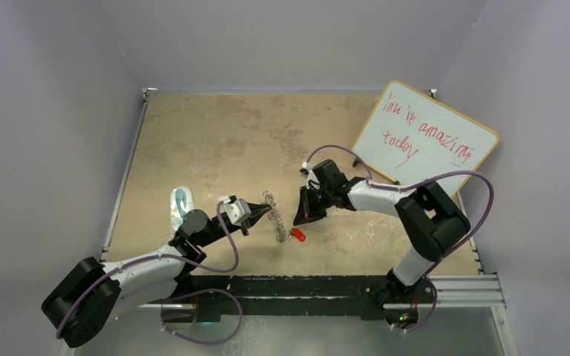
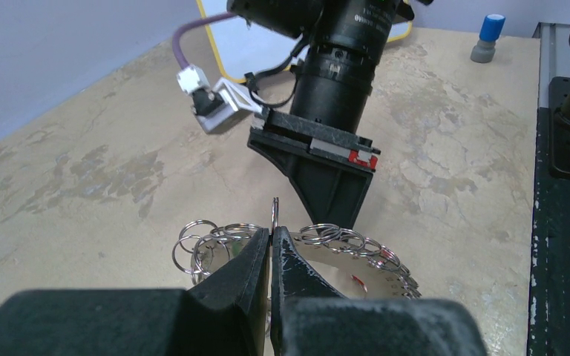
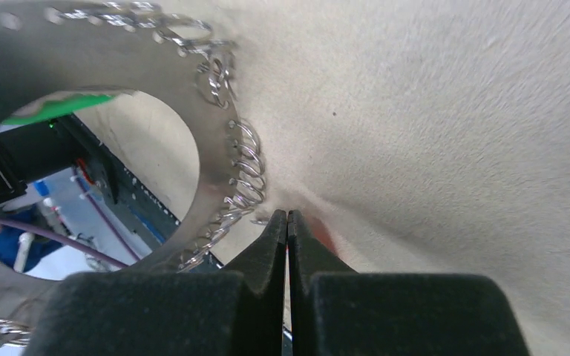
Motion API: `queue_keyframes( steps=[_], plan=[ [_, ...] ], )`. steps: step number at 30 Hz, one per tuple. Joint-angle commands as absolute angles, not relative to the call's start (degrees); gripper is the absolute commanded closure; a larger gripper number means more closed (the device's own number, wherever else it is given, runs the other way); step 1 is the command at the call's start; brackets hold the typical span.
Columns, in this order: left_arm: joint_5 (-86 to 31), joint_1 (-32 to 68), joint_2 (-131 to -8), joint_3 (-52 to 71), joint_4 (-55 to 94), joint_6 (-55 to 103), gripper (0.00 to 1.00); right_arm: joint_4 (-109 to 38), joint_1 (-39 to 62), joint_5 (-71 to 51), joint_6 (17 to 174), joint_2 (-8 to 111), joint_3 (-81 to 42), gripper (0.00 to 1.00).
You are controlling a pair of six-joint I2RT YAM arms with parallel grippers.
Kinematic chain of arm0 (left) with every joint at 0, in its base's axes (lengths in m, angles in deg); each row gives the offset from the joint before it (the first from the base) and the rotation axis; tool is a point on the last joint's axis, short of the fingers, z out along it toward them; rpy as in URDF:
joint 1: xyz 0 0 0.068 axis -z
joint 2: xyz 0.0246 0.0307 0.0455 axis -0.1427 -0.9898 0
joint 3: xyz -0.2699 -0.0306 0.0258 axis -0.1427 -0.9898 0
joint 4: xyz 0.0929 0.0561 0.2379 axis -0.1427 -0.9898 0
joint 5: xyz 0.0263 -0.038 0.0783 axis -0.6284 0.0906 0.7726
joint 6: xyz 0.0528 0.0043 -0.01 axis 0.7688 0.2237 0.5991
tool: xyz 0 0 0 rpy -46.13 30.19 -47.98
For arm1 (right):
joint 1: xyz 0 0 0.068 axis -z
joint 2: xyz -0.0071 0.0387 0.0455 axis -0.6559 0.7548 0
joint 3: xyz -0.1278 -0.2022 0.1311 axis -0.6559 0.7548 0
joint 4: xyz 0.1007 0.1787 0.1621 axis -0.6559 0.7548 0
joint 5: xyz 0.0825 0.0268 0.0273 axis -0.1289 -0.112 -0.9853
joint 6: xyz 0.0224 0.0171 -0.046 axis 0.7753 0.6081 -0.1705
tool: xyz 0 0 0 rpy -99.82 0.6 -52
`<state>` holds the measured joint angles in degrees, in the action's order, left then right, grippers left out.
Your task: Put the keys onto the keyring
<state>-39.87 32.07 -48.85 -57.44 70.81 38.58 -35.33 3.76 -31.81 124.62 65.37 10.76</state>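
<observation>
The keyring (image 1: 276, 216) stands on edge at the table's middle, held up by my left gripper (image 1: 266, 212). In the left wrist view that gripper (image 2: 273, 231) is shut on one small loop of the keyring's (image 2: 375, 261) rim. The red key (image 1: 297, 235) lies on the table just right of the ring. My right gripper (image 1: 297, 220) points down at it, tips close above. In the right wrist view its jaws (image 3: 287, 216) are shut with nothing seen between them, a red blur (image 3: 328, 239) beside the right finger, the keyring (image 3: 214, 159) to the left. A green piece (image 3: 59, 107) shows through the ring's opening.
A whiteboard (image 1: 427, 141) with red writing leans at the back right. A clear bluish plastic object (image 1: 181, 204) lies left of my left arm. A blue-capped marker stub (image 2: 487, 37) stands far off. The black base rail (image 1: 304, 285) runs along the near edge.
</observation>
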Motion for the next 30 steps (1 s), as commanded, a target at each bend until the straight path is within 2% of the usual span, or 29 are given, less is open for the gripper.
queue_keyframes(
  steps=[1, 7, 22, 30],
  plan=[
    [-39.46, 32.15, -47.59, -56.79, 69.92, 40.25, 1.0, -28.52, 3.56, -25.87, 116.58, 60.53, 5.26, 1.0],
    [-39.81, 32.13, -47.3, -55.59, 68.67, 40.5, 1.0, -26.6, 3.55, -20.68, 108.03, 53.84, 1.29, 1.0],
    [-40.58, 32.1, -49.5, -55.56, 70.84, 39.37, 1.0, -34.39, 3.42, -36.69, 98.16, 46.82, 2.76, 1.0],
    [-40.78, 32.14, -49.49, -55.56, 71.01, 39.23, 1.0, -37.34, 1.22, -39.44, 94.72, 44.99, 2.04, 1.0]
  ],
)
